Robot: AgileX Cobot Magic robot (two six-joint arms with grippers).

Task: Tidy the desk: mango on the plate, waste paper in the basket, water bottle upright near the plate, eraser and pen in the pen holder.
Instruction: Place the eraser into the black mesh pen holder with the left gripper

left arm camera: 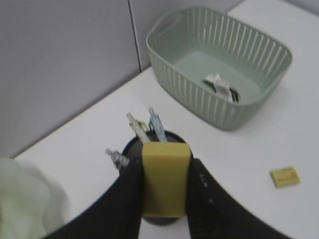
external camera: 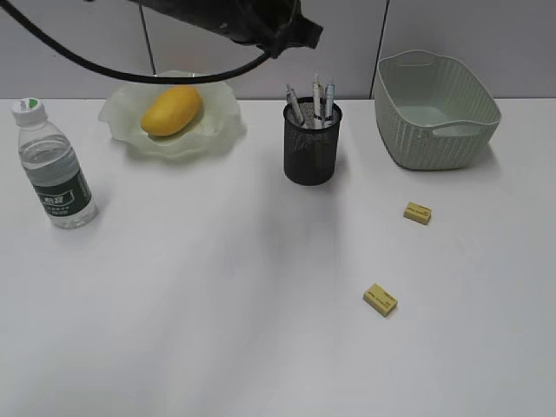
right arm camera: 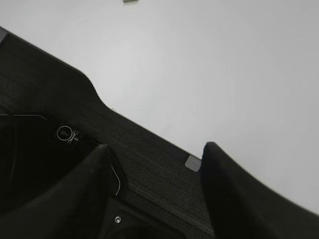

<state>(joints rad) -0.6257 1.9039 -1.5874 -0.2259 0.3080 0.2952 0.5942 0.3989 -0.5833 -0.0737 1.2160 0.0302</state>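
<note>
Far left on the desk [external camera: 217,330]: bottle [external camera: 54,165] upright, white cap on, just left of the plate [external camera: 221,122], a little nearer the camera. Plate at the back left, mango [external camera: 172,110] lying in it. Overhead, dark left arm [external camera: 234,22] with a trailing cable, reaching in from the upper left toward the holder [external camera: 312,143]. Left gripper [left arm camera: 164,191] clamped on a yellow eraser [left arm camera: 165,179], held on end directly over the holder's mouth in the wrist view; touching the rim or not, cannot tell. Holder at centre back, three pens [external camera: 314,102] standing in it, leaning slightly. Right of that, basket [external camera: 437,109] at the back right, well apart from the holder; paper [left arm camera: 219,85] lying crumpled on its floor, seen from the left wrist. In front of the basket, one loose eraser [external camera: 417,213] flat on the desk, a second one [external camera: 380,300] nearer the camera and slightly left, the two well apart. Right gripper [right arm camera: 154,172] with fingers spread and nothing between them, hanging over a black surface [right arm camera: 50,99] at the desk's edge
</note>
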